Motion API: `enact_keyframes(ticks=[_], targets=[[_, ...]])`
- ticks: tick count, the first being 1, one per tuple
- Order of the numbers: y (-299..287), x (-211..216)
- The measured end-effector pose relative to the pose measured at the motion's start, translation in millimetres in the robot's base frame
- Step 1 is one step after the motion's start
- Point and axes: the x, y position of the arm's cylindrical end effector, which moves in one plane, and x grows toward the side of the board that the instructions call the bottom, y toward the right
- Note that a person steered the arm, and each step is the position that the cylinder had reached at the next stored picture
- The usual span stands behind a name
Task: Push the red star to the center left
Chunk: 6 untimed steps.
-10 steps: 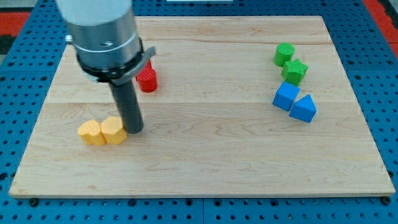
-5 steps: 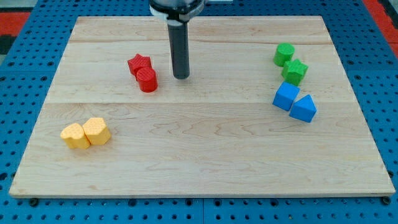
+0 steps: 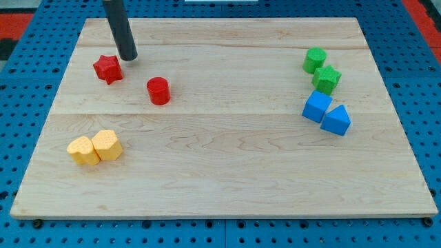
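The red star [image 3: 108,69] lies on the wooden board [image 3: 227,172] at the upper left. My tip [image 3: 128,57] stands just to the upper right of the star, close to it or touching it. A red cylinder [image 3: 158,90] stands apart from the star, to its lower right.
Two yellow blocks [image 3: 95,148] sit side by side at the lower left. At the right are a green cylinder [image 3: 315,60], a green star [image 3: 326,79], a blue cube [image 3: 317,107] and a blue triangular block [image 3: 336,120]. Blue pegboard surrounds the board.
My tip moved from beside the yellow blocks up to the right of the red pair, then left. The red star slid left, away from the red cylinder. The yellow blocks shifted left.
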Motion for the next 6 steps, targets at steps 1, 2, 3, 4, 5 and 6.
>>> enact_keyframes(ticks=[1, 2, 3, 4, 5, 6], targets=[[-10.5, -0.9], [-29.1, 22.0], [-36.4, 30.7], [-36.4, 36.9], [-36.4, 38.1], [-36.4, 41.3]])
